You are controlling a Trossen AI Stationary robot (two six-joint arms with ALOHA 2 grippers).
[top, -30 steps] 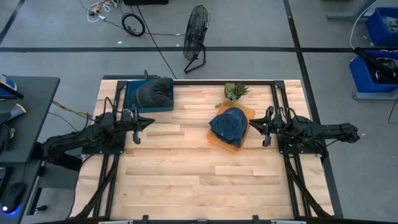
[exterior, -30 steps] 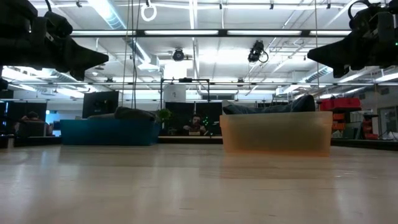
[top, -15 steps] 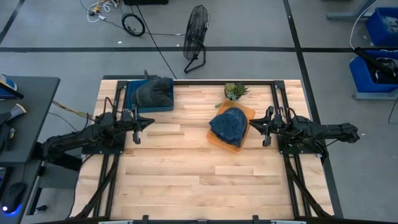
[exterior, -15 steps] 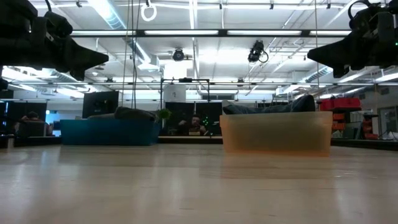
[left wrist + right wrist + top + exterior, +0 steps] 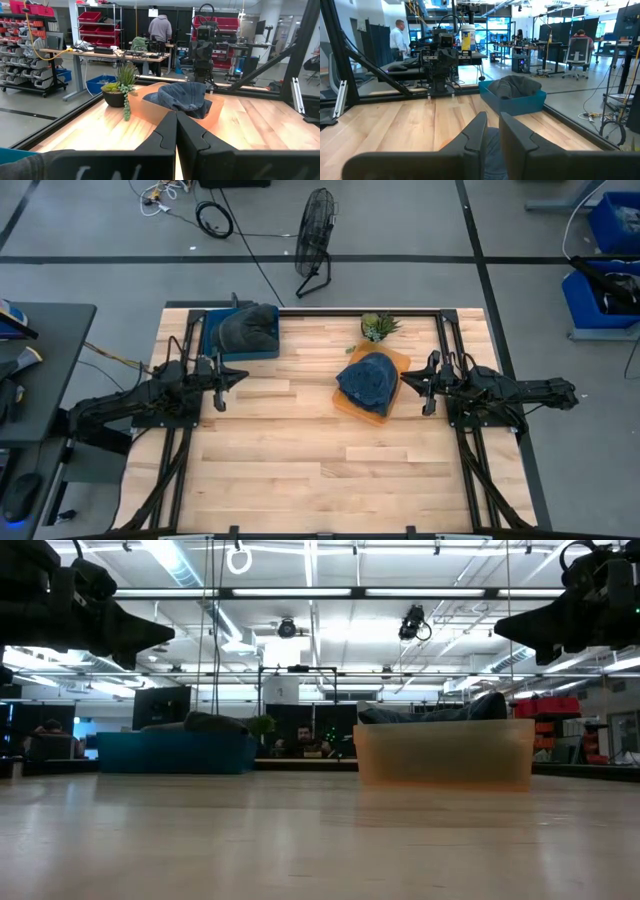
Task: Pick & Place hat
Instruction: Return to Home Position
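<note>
A blue denim hat (image 5: pixel 368 380) lies in an orange bin (image 5: pixel 343 406) right of the table's middle. A grey hat (image 5: pixel 248 328) lies in a blue bin (image 5: pixel 206 330) at the far left corner. My left gripper (image 5: pixel 222 385) hovers at the left side, shut, pointing toward the denim hat (image 5: pixel 182 97). My right gripper (image 5: pixel 425 388) hovers just right of the orange bin, its fingers a narrow gap apart, with the denim hat (image 5: pixel 493 150) below its fingertips. The low view shows the orange bin (image 5: pixel 445 750) and the blue bin (image 5: pixel 175 752) standing on the table.
A small potted plant (image 5: pixel 378 326) stands at the far edge behind the orange bin, and also shows as the plant (image 5: pixel 120 90) in the left wrist view. Bare wood (image 5: pixel 320 470) fills the table's near half. People sit and stand in the room beyond.
</note>
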